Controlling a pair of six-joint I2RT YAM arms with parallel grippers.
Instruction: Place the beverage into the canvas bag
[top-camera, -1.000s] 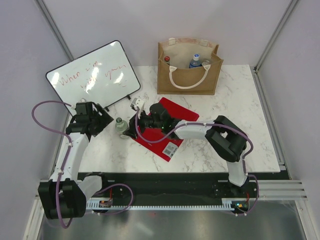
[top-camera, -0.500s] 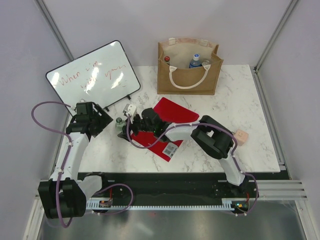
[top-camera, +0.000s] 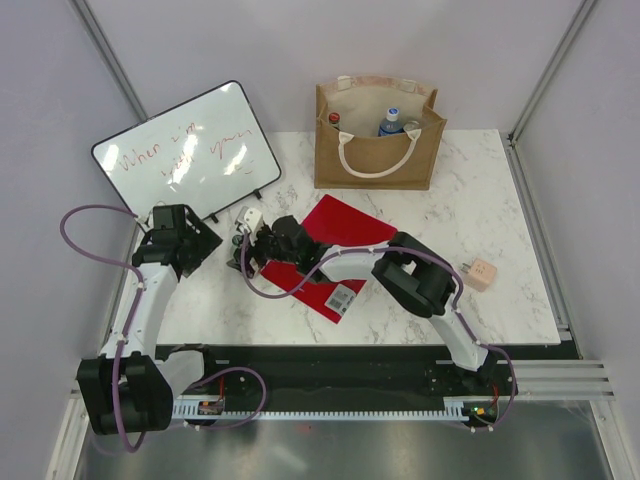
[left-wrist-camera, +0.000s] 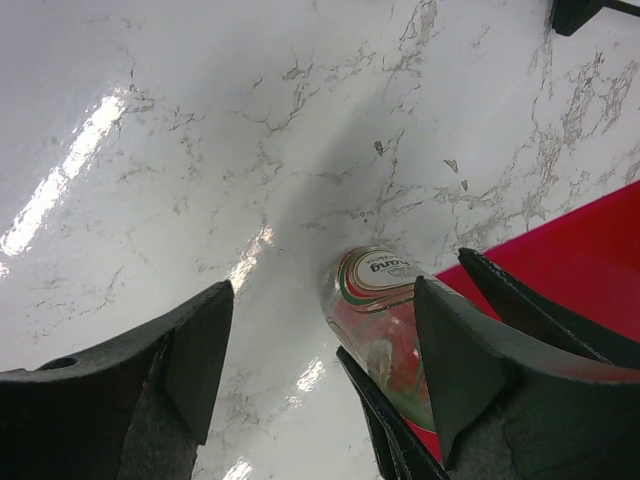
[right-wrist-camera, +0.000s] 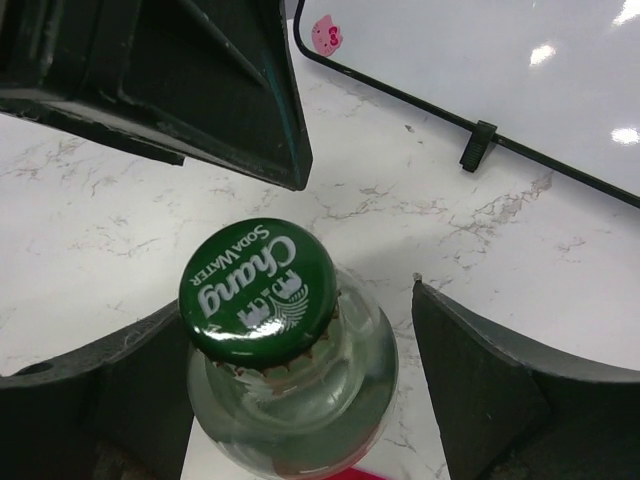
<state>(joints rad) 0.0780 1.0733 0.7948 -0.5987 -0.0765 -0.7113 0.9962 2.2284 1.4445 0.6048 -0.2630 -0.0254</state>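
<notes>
The beverage is a clear glass soda-water bottle (right-wrist-camera: 300, 400) with a green cap (right-wrist-camera: 258, 290). It stands on the marble table at the left edge of a red folder (top-camera: 345, 225). My right gripper (right-wrist-camera: 295, 300) is open with one finger on each side of the bottle; the right finger stands clear of the glass. My left gripper (left-wrist-camera: 325, 292) is open and empty just left of the bottle (left-wrist-camera: 385, 330). In the top view both grippers, the left (top-camera: 210, 238) and the right (top-camera: 243, 243), meet at the bottle (top-camera: 237, 240). The canvas bag (top-camera: 380, 160) stands at the back.
The bag holds a blue-capped bottle (top-camera: 392, 120) and a red-capped one (top-camera: 334, 118). A whiteboard (top-camera: 185, 150) leans at the back left. A small pink box (top-camera: 482, 273) lies to the right. The enclosure walls close in on both sides.
My right arm has reached further left across the red folder, bringing its open fingers around the bottle. The pink box has come into view. The left arm has barely moved.
</notes>
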